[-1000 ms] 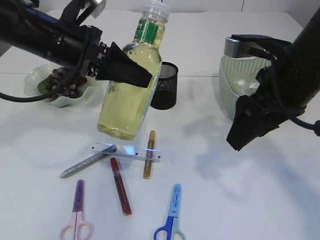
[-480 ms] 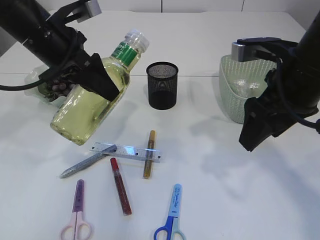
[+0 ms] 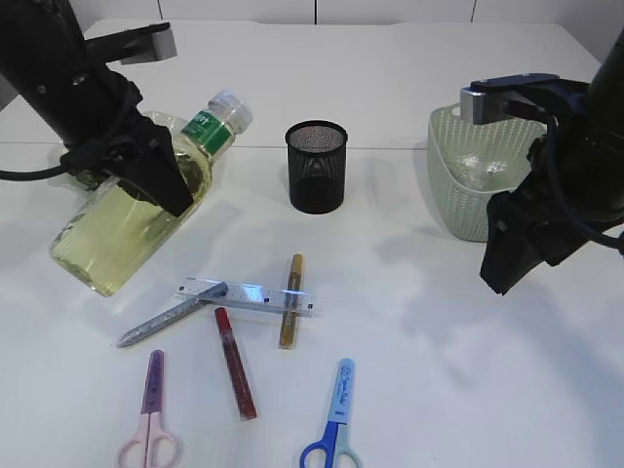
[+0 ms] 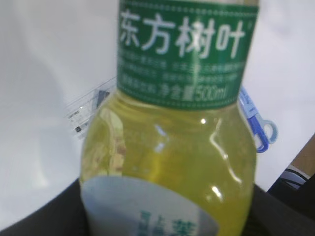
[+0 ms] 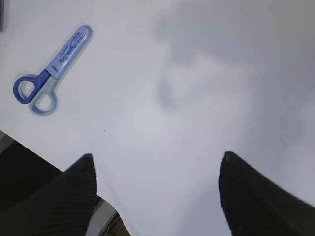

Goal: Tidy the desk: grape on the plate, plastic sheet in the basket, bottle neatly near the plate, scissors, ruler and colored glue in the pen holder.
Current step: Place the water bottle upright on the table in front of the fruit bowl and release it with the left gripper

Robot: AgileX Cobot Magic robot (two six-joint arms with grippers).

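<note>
Bottle [image 3: 127,219] swung left — lower, gripped by left tool [image 3: 156,175]

lighting and image quality

exterior view: bright, even light from above. soft grey shadows lie on the white tabletop [image 3: 409,390] below both arms. a white glare spot sits on the clear plastic ruler [image 3: 246,295]. focus is sharp throughout.

left wrist view: the clear bottle of yellow liquid with a green label [image 4: 170,147] fills the frame, slightly soft, with small specular highlights; the background is blurred.

right wrist view: diffuse shadow patches on the tabletop; the blue-handled scissors [image 5: 51,69] are mildly soft.
</note>
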